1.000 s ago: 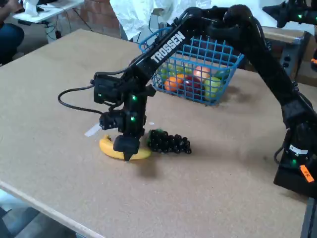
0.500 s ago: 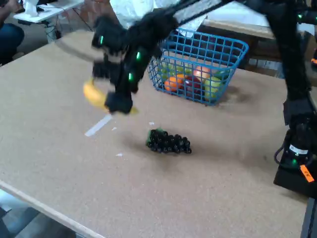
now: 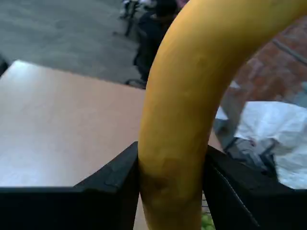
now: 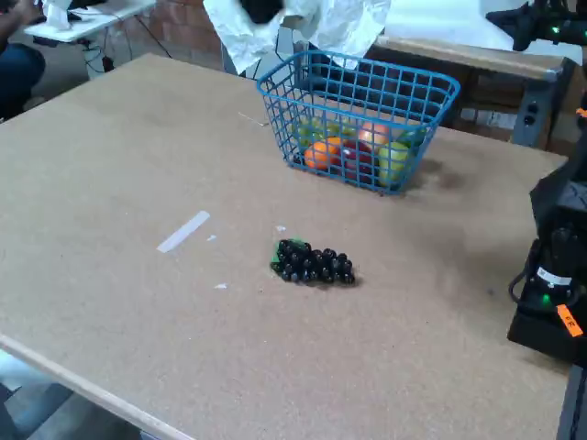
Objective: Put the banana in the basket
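Claw [image 3: 170, 179] pinching the banana [image 3: 192, 96], apparently high above the table [image 4: 138, 183].

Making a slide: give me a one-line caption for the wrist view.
Gripper shut on a yellow banana, held above the table.

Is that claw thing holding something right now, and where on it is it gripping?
Yes. In the wrist view the gripper is shut on the banana, its two black fingers clamping the lower stretch of the fruit.
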